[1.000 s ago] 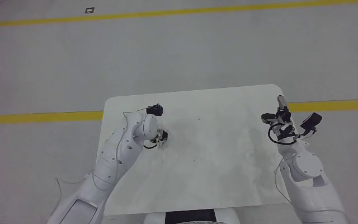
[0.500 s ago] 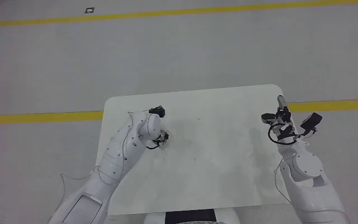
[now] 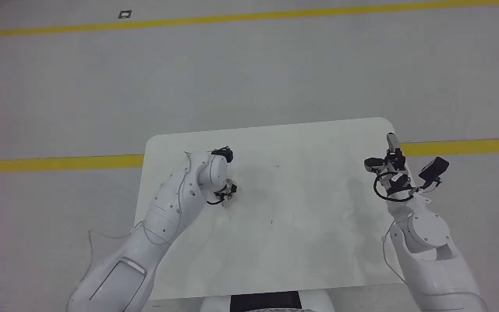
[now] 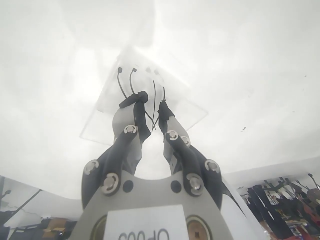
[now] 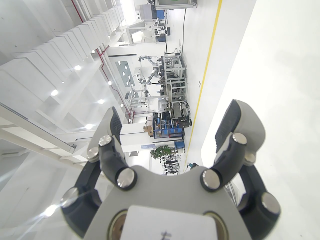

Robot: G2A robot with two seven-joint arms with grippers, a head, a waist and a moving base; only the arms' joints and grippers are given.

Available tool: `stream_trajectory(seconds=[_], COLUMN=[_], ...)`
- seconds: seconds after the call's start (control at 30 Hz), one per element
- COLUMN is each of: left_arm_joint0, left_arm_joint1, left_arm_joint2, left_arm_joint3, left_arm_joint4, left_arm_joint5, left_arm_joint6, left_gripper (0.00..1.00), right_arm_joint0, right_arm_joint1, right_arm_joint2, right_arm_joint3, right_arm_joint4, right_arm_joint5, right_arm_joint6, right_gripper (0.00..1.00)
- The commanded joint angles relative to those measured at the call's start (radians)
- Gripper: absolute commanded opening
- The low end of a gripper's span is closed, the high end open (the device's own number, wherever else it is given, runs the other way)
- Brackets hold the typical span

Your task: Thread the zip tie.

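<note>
Straddling zip tie [image 4: 154,96] tails at 9 o'clock, left end effector [image 4: 151,100] looks parted for a pinch; right end effector [image 5: 173,107] released, parked clear.

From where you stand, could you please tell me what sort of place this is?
Probably a robotics lab or factory hall: painted yellow floor lines, white robot arms at metal-framed workstations, and a plain white work table.

Label [image 4: 143,222] on left end effector [image 4: 151,102], print upside down
</note>
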Motion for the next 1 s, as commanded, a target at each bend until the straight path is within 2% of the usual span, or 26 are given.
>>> stream_trajectory(seconds=[0.0, 0.27, 0.47, 0.63, 0.87, 0.97], left_arm_joint0=[-0.007, -0.025, -0.036, -0.042, -0.051, -0.048], left_arm_joint1=[-0.002, -0.008, -0.01, -0.011, -0.01, -0.007], left_arm_joint2=[0.008, 0.034, 0.047, 0.055, 0.061, 0.058], left_arm_joint3=[0.012, 0.046, 0.062, 0.07, 0.082, 0.07], left_arm_joint4=[-0.006, -0.024, -0.031, -0.036, -0.044, -0.044], left_arm_joint5=[-0.002, -0.009, -0.004, 0.0, 0.005, 0.011], left_arm_joint6=[0.006, 0.02, 0.027, 0.032, 0.033, 0.034], left_gripper=[0.14, 0.14, 0.1, 0.0, 0.0, 0.0], right_arm_joint0=[0.0, 0.0, 0.0, 0.0, 0.0, 0.0], right_arm_joint1=[0.0, 0.0, 0.0, 0.0, 0.0, 0.0], right_arm_joint2=[0.0, 0.0, 0.0, 0.0, 0.0, 0.0], right_arm_joint3=[0.0, 0.0, 0.0, 0.0, 0.0, 0.0], right_arm_joint4=[0.0, 0.0, 0.0, 0.0, 0.0, 0.0], right_arm_joint5=[0.0, 0.0, 0.0, 0.0, 0.0, 0.0], right_arm_joint6=[0.0, 0.0, 0.0, 0.0, 0.0, 0.0], right_gripper=[1.0, 1.0, 1.0, 1.0, 1.0, 1.0])
